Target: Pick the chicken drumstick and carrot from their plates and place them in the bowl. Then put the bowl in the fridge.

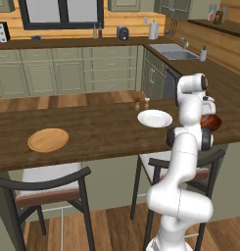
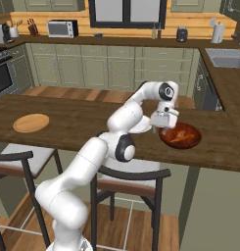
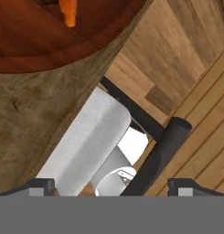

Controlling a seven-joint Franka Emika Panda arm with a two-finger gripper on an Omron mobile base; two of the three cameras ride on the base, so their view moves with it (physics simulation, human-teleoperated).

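The reddish-brown bowl (image 2: 186,141) stands on the wooden counter near its right end, partly behind my arm in the left base view (image 1: 213,122). Orange food (image 2: 179,135) lies inside it; I cannot tell drumstick from carrot there. In the hand view an orange carrot tip (image 3: 67,13) lies in the bowl (image 3: 45,43) at the top. My gripper (image 2: 163,125) (image 1: 207,112) (image 3: 113,187) hangs open over the bowl's near left rim, holding nothing. The white plate (image 1: 155,118) and the wooden plate (image 1: 48,139) (image 2: 31,122) are bare. The fridge is out of view.
Two dark-framed chairs (image 1: 53,184) (image 2: 133,174) stand under the counter's near edge (image 1: 92,159). Small shakers (image 1: 142,104) sit behind the white plate. A sink (image 1: 173,51) and green cabinets (image 1: 67,73) line the back and right walls.
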